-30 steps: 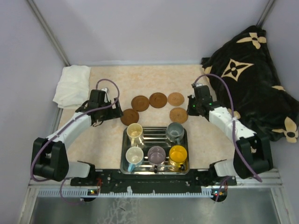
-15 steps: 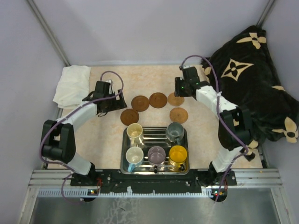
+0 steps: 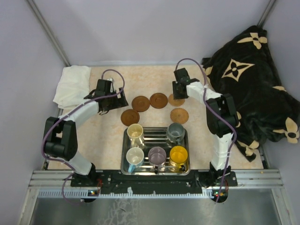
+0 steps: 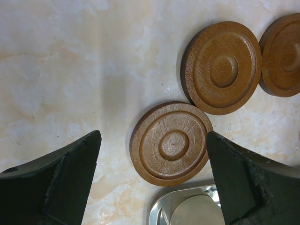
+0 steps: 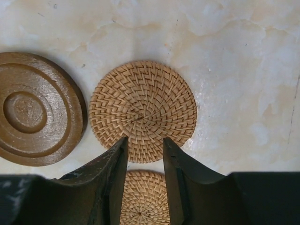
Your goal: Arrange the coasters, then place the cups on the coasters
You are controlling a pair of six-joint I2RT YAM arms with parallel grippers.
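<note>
Five coasters lie in an arc behind the tray: dark wooden ones (image 3: 130, 117), (image 3: 140, 103), (image 3: 158, 100) and woven tan ones (image 3: 176, 99), (image 3: 179, 115). My left gripper (image 3: 119, 101) hangs wide open behind and left of the nearest dark coaster (image 4: 171, 143), its fingers (image 4: 70, 173) clear of it. My right gripper (image 5: 144, 140) is partly open and holds nothing. It hovers over the near edge of the back tan coaster (image 5: 143, 110). The cups stand in the tray: cream (image 3: 135, 132), grey-green (image 3: 176, 132), white with a light blue handle (image 3: 135, 157), mauve (image 3: 157, 155), yellow (image 3: 178, 154).
The steel tray (image 3: 155, 137) sits at the near middle, and its corner (image 4: 161, 208) shows below the left gripper. A white cloth (image 3: 72, 84) lies at the back left. A black blanket with tan flowers (image 3: 248, 79) fills the right side. Walls close the back and sides.
The right arm swung from right of the tan coasters back and leftward over the rear tan coaster, and its jaws went from shut to partly open. The left arm stretched slightly farther back.
</note>
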